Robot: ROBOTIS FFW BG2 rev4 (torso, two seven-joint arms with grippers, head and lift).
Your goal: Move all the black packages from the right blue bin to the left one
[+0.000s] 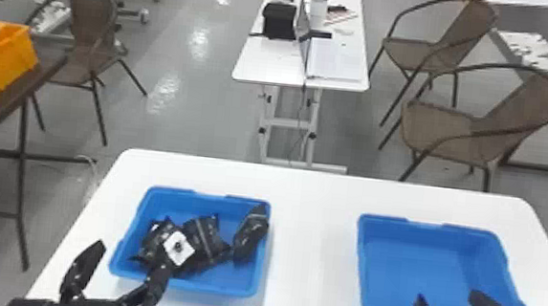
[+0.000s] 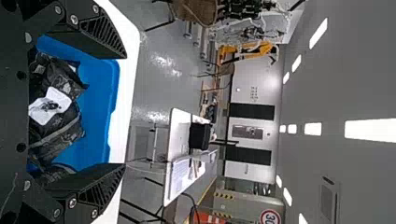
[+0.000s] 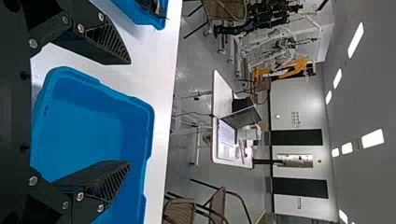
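Black packages [image 1: 202, 239] lie bunched in the left blue bin [image 1: 253, 285], one tilted against its right wall; a white label [image 1: 178, 247] faces up among them. Left pincer [image 1: 132, 254], by that bin's near side: wide open, gripping nothing. Right pincer [image 1: 446, 294], by the right blue bin [image 1: 420, 270]: likewise spread and unladen (plainly so from where I stand). Both bins rest on the white table [image 1: 312, 245].
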